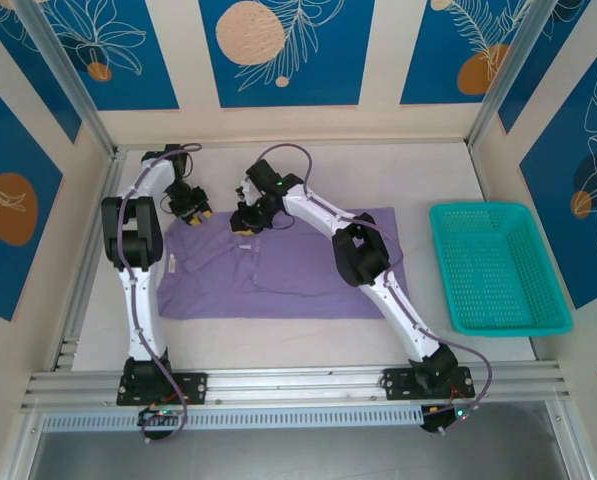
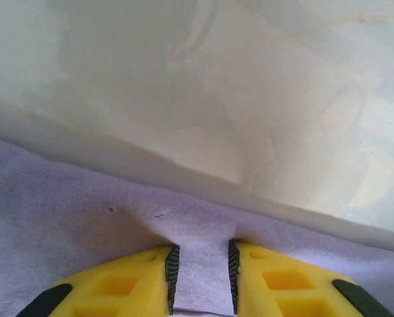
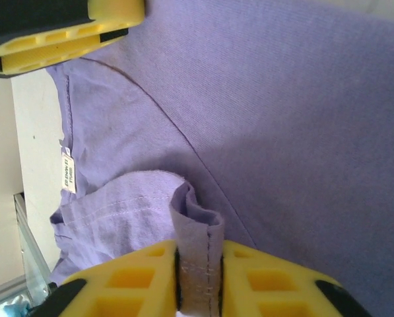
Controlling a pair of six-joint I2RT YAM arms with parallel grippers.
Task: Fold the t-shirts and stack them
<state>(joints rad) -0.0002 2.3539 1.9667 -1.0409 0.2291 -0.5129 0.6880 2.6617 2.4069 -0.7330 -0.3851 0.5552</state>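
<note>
A lavender-purple t-shirt (image 1: 298, 270) lies spread flat across the middle of the table, plain side up. My left gripper (image 1: 195, 212) sits at the shirt's far-left edge. In the left wrist view its yellow fingers (image 2: 117, 284) are part open over the purple fabric (image 2: 65, 224), with bare table just beyond. My right gripper (image 1: 246, 222) is a little to the right along the same far edge. It (image 3: 200, 277) is shut on a folded, stitched hem that stands up between its jaws. A white label (image 3: 66, 173) shows on the cloth (image 3: 282, 112).
A teal mesh basket (image 1: 496, 265) stands at the right of the table. The pale table (image 1: 378, 175) has free room behind the shirt and in front of it. Aluminium frame posts and patterned walls close in the back and sides.
</note>
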